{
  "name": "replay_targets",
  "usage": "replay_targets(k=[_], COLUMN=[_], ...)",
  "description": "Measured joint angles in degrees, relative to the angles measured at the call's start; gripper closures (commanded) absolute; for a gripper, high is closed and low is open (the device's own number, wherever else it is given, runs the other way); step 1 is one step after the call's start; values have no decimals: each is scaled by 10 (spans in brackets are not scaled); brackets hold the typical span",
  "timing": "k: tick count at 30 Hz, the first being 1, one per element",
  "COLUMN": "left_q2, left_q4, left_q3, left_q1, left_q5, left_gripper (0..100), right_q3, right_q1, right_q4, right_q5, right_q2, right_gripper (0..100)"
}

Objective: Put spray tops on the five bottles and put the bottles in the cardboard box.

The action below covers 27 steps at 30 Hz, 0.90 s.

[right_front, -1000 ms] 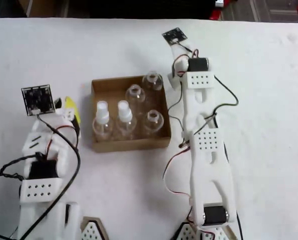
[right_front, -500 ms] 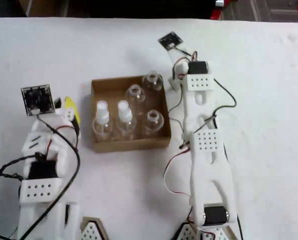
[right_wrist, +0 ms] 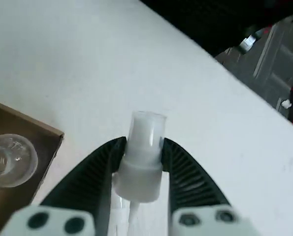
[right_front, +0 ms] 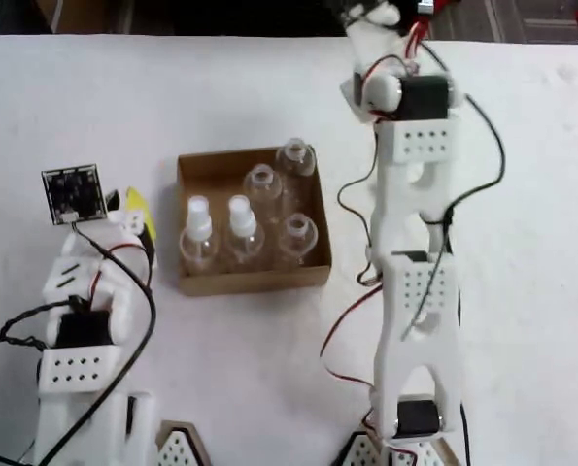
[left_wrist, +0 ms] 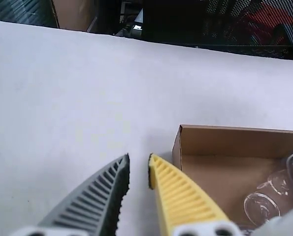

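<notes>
The cardboard box [right_front: 255, 280] sits mid-table and holds the bottles. Two bottles [right_front: 198, 233] in its near left part wear white spray tops. Three open-necked bottles [right_front: 261, 180] stand in the right part. My right gripper [right_wrist: 144, 142] is shut on a white spray top [right_wrist: 145, 162], its tube hanging down. It is held above the table beyond the box's far right corner, near the far edge [right_front: 371, 15]. My left gripper [left_wrist: 139, 164] rests low to the left of the box [left_wrist: 225, 135], its grey and yellow fingers nearly together with nothing between them.
White table surface lies all around the box. The right arm [right_front: 415, 272] stretches along the box's right side. The left arm [right_front: 85, 291] and its camera board stay at the near left. Dark room clutter lies past the far edge.
The right arm has swung away from the box's far right corner toward the table's far edge, carrying the spray top. The left arm and the bottles have not moved.
</notes>
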Motion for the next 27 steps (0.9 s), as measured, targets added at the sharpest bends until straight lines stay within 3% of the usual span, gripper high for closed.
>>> replay_targets(k=[3, 9, 15, 21, 27], left_q2=[0, 0, 0, 0, 0], left_q4=[0, 0, 0, 0, 0], left_q3=[0, 0, 0, 0, 0], left_q1=[0, 0, 0, 0, 0], left_q5=[0, 0, 0, 0, 0], left_gripper=[932, 932, 932, 932, 932], right_q3=[0, -1, -1, 47, 258], right_q1=[-10, -21, -29, -110, -168], right_q4=[16, 22, 25, 25, 25], right_q5=[-33, -192, -297, -328, -332], right_q2=[-55, -180, -293, -422, -570], right_gripper=[983, 984, 984, 984, 983])
